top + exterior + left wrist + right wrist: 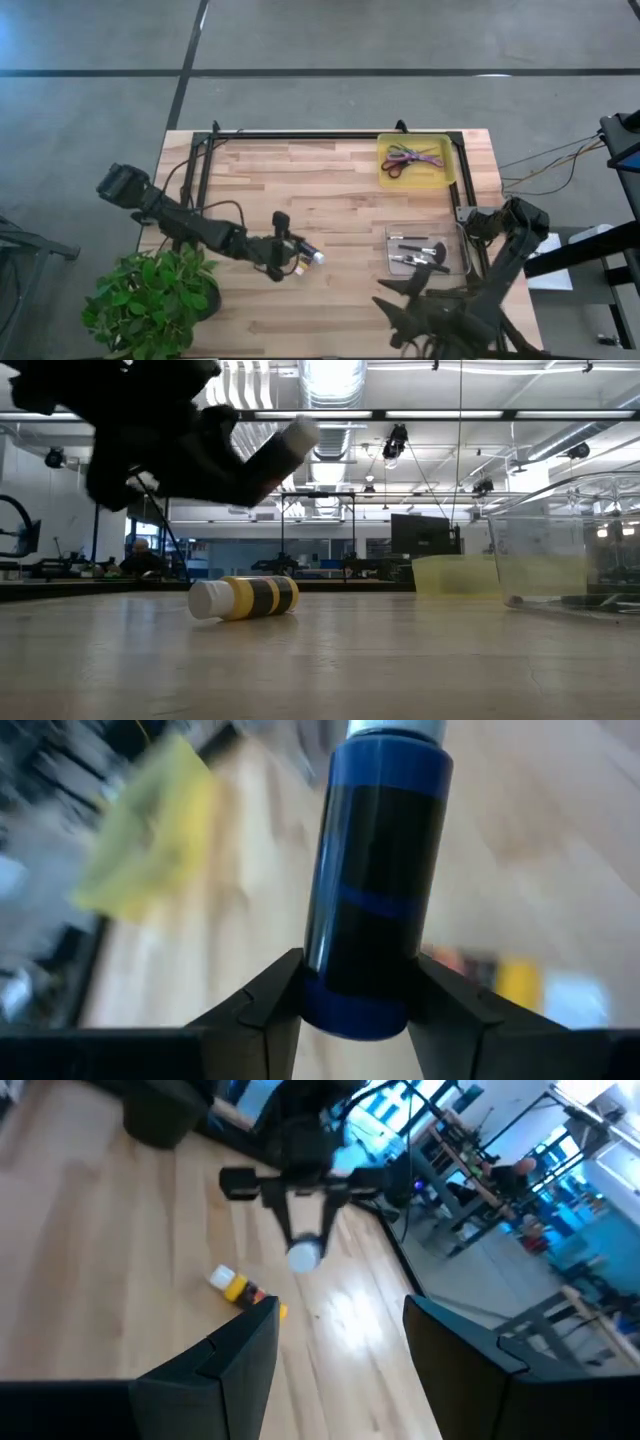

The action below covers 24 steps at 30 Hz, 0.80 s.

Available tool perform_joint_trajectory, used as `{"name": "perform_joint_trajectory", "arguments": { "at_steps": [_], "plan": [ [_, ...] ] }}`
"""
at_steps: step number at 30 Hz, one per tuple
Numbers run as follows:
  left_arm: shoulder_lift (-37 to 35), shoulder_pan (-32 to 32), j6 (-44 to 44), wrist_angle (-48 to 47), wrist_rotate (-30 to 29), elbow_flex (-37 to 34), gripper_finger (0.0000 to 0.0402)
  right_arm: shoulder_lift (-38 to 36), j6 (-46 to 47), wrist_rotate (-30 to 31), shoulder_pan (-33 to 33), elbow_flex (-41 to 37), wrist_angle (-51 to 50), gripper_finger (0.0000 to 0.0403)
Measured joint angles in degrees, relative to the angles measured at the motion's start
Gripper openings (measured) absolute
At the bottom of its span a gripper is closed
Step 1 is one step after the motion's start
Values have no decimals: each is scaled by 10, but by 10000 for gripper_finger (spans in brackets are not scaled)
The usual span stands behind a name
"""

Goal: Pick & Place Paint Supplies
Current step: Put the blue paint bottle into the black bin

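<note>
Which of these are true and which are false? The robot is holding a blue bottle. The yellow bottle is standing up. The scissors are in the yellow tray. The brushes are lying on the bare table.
1. The left gripper holds a blue bottle between its fingers. True.
2. The yellow bottle stands upright. False: it lies on its side on the table.
3. The scissors lie in the yellow tray. True.
4. The brushes lie on the bare table. False: they are inside the clear tray.
5. The right gripper holds a bottle. False: it holds nothing and moves above the table's near half.
</note>
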Motion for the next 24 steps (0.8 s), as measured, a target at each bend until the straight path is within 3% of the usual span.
{"name": "perform_joint_trajectory", "arguments": {
  "at_steps": [3, 9, 18, 24],
  "plan": [
    [0, 19, 50, 56, 12, 2, 156, 11, -59, -15, -32, -10, 34, 215],
    [0, 30, 72, 60, 13, 23, 156, 33, -133, -18, -95, -20, 61, 215],
    [-1, 30, 73, 62, 16, 35, 157, 48, -382, -55, -154, -24, 260, 215],
    [0, 30, 73, 60, 16, 35, 157, 47, -413, -93, -183, -26, 273, 215]
  ]
}}
